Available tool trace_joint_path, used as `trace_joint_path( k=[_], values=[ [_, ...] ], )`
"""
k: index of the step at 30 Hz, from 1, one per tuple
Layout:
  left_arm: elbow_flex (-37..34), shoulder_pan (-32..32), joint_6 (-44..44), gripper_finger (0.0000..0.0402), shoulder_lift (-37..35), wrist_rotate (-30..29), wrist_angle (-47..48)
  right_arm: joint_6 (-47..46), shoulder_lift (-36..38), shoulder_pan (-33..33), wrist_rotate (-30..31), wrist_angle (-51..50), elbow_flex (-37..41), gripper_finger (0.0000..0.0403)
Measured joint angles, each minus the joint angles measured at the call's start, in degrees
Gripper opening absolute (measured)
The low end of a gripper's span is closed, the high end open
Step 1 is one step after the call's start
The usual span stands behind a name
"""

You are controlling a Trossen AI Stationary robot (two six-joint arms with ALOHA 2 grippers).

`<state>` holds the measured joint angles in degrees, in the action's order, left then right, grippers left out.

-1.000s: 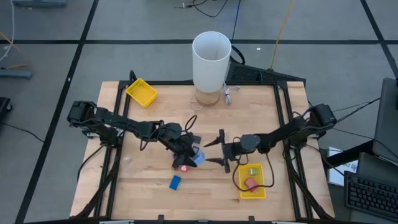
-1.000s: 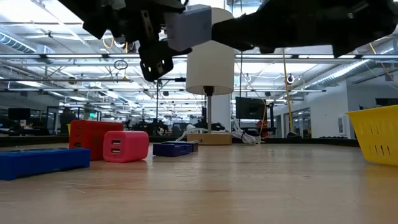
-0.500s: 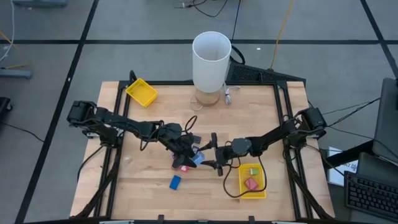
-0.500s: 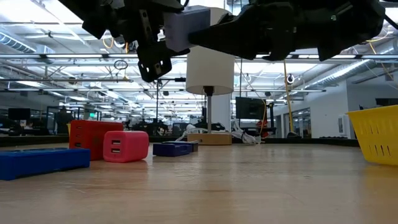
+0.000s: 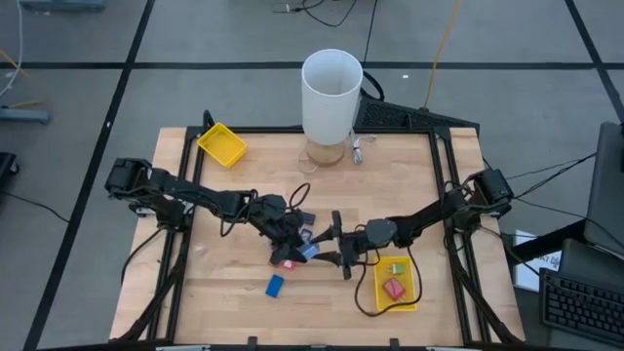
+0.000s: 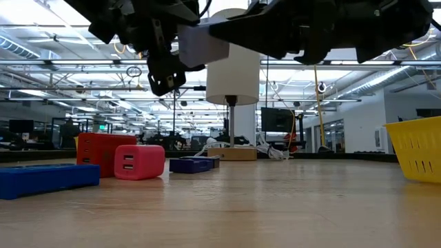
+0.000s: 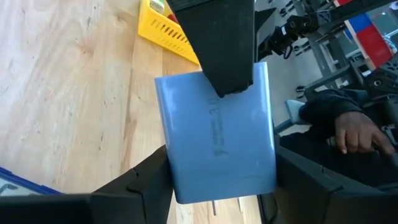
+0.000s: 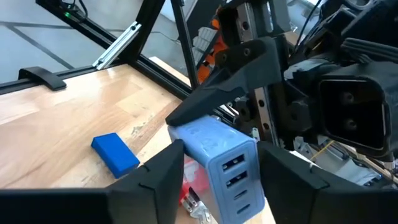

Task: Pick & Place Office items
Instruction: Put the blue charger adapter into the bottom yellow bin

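Both grippers meet mid-table: our left gripper (image 5: 295, 234) clamps the light blue block (image 5: 308, 250) above the wood, and our right gripper (image 5: 336, 244) brackets it with fingers (image 8: 155, 180) spread. Only the left wrist view shows a person's hand (image 7: 354, 134) beyond the table. The low view shows the pink block (image 6: 140, 162) resting on the table (image 6: 275, 207).

The high view looks straight down on the whole table (image 5: 214, 292), arms entering from left and right edges. The low view sits at tabletop height, facing level across the wood into the hall. Each wrist view looks close along its own fingers. All four share the light blue block (image 5: 309, 250).
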<state>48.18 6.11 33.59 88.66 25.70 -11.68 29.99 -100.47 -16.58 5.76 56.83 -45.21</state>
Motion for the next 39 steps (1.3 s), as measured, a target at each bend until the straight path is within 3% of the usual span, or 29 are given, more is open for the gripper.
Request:
trace_joint_path(
  k=[10,16,22,28,35,39],
  values=[
    [-0.09,0.02,0.17,0.0220,0.00,1.30,0.28,2.88,0.02,0.07,-1.86,-1.40,0.02,0.0121],
    [-0.03,-0.22,-2.10,0.0270,0.00,-0.24,-1.15,-2.77,0.73,0.20,-2.97,-2.40,0.04,0.0115],
    [0.07,-2.62,-1.89,0.0313,-0.60,8.15,-2.08,-9.78,5.51,0.99,-7.42,-8.27,0.15,0.0115],
    [0.07,-6.98,-2.08,0.0333,-2.84,12.75,-1.57,-17.25,12.13,1.25,-7.57,-17.86,0.15,0.0115],
    [0.02,-7.19,-10.67,0.0337,-9.60,6.64,5.37,-22.18,20.42,1.34,-7.49,-27.70,0.51,0.0115],
    [0.02,-5.48,-16.04,0.0337,-17.37,-4.71,13.75,-22.69,24.26,1.07,-7.48,-25.82,4.55,0.0115]
  ],
)
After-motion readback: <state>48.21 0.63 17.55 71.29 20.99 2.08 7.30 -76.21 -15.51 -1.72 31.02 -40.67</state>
